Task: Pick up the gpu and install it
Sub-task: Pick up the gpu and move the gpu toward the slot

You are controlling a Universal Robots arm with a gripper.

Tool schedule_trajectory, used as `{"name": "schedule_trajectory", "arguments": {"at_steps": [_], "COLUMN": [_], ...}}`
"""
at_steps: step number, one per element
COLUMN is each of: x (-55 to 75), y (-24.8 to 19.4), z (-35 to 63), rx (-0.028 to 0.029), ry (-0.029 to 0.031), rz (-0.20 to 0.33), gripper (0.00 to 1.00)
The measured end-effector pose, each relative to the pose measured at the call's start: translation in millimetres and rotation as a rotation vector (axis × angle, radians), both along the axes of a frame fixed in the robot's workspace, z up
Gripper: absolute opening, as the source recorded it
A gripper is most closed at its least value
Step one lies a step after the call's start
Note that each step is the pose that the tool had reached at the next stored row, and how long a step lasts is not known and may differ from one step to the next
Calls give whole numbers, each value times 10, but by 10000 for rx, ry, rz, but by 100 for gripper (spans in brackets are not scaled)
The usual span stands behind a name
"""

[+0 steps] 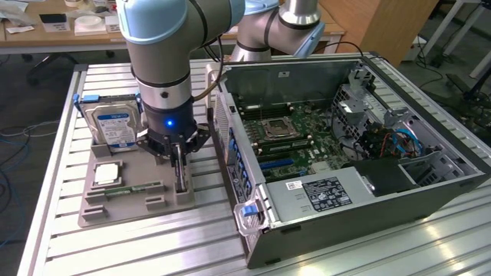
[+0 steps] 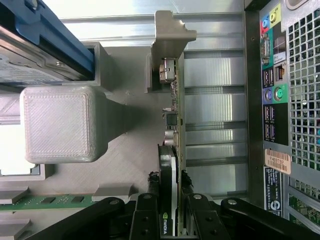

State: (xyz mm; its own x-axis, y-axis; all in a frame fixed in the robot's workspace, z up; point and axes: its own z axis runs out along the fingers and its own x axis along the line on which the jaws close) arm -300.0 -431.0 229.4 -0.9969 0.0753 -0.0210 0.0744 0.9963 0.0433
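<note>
Gpu point(image 2: 172, 120) stands on edge in a slot of the grey holder tray point(image 1: 126, 210), lower left of the exterior view, just beside the open computer case point(image 1: 322, 236). Fingers point(image 2: 152, 195) are closed on it, one on the black cooler face and one on the board side, pinching at the end away from the port connector point(image 2: 167, 70). Card looks seated in the slot, not lifted.

Same tray: hard drive point(image 1: 114, 123) upright at the back, memory stick point(image 1: 134, 188) flat near the front, both apart from the grip. Tray sits on the slatted metal tabletop point(image 1: 115, 253).

Handling, as a judgement: light, thin, stiff card. It won't flex much, but it is fragile, with small bare components along the board edge. The faces are smooth, so it may slip or pivot. This grip sits toward one end, so tilt is a risk, and the card would likely bind in the slot if twisted. Best hold is across the two flat faces over the cooler body, clear of the connector and board parts.
</note>
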Motion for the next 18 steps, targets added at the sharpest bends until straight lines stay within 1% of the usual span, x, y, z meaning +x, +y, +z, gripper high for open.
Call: {"name": "schedule_trajectory", "arguments": {"at_steps": [2, 7, 18], "x": [0, 0, 1], "y": [0, 0, 1], "z": [0, 0, 3], "rx": [0, 0, 4], "ry": [0, 0, -3], "rz": [5, 201, 215], "gripper": [27, 27, 27]}}
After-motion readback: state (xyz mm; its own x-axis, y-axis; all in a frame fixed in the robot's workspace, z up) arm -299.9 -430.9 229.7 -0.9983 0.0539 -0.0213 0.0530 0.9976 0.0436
